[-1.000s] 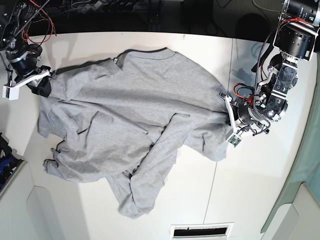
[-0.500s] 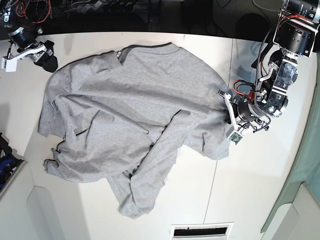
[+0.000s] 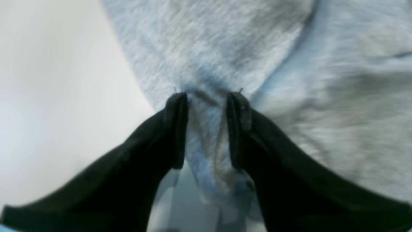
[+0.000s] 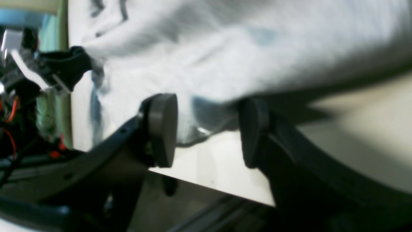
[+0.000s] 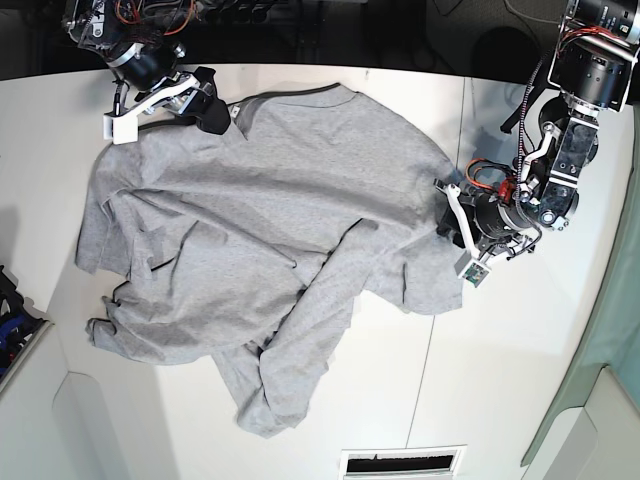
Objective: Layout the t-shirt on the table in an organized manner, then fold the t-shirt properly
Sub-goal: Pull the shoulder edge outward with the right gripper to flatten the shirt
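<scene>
Grey t-shirt, no print legible, left end effector pinching fabric

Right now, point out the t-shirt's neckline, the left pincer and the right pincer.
t-shirt neckline (image 5: 300,92), base view, dark collar edge.
left pincer (image 3: 206,122), left wrist view, midway between fingertips, fabric pinched there.
right pincer (image 5: 215,105), base view, tips at the shirt's shoulder edge.

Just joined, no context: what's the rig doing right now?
Two arms are laying out a grey t-shirt on a white table. The left gripper is pinching a bunch of fabric at the shirt's edge. The right gripper is open, with the shirt's edge just beyond its pads, up near the collar. The shirt is crumpled and partly folded over itself, so it isn't spread flat yet.
</scene>
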`<state>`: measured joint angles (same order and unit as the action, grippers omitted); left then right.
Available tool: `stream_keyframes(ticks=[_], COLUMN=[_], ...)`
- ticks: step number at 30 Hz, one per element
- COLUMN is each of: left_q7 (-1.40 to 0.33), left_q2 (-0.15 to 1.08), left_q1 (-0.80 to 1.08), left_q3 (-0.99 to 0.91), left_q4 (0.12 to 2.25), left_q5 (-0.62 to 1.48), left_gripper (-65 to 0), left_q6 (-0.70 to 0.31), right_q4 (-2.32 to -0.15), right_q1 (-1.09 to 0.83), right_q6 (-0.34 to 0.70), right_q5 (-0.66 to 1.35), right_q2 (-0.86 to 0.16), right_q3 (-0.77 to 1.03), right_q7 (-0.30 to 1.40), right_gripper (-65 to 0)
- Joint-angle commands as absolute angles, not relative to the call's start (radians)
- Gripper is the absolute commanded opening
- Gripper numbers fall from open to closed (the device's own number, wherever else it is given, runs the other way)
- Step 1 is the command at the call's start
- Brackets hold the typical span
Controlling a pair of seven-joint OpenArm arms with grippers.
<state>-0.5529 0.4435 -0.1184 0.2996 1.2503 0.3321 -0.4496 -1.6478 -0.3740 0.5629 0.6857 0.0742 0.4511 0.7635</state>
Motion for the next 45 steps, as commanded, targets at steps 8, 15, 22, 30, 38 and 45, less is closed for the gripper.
stream_keyframes(ticks=[8,15,22,30,38,45], left_q7=[-0.559,-0.576,-0.587,-0.619,-0.633,-0.632], left_q2=[0.449,0.449,0.449,0.449,0.449,0.448], left_q1=[-0.13,-0.13,-0.13,-0.13,-0.121,-0.119], left_q3=[0.298,0.298,0.298,0.298,0.298,0.298], left_q4=[1.268,1.279,1.278,1.278,1.278,1.278], left_q5=[0.508,0.521,0.519,0.521,0.52,0.521], left_gripper=[-41.3,-41.3,-41.3,-41.3,-41.3,-41.3], left_q6=[-0.566,-0.566,-0.566,-0.566,-0.565,-0.565], right_q4=[-1.974,-1.908,-1.834,-1.834,-1.741,-1.617], right_q1=[-0.448,-0.294,-0.125,0.078,0.319,0.45], right_q6=[0.576,0.576,0.591,0.622,0.644,0.643], right_q5=[0.591,0.372,0.333,0.487,0.681,0.716], right_q2=[-0.044,-0.268,-0.445,-0.603,-0.634,-0.631], right_q3=[0.438,0.245,-0.061,-0.339,-0.574,-0.815], right_q7=[0.687,0.636,0.69,0.904,1.021,1.051], right_gripper=[-34.4,-34.4,-34.4,-25.7,-25.7,-25.8])
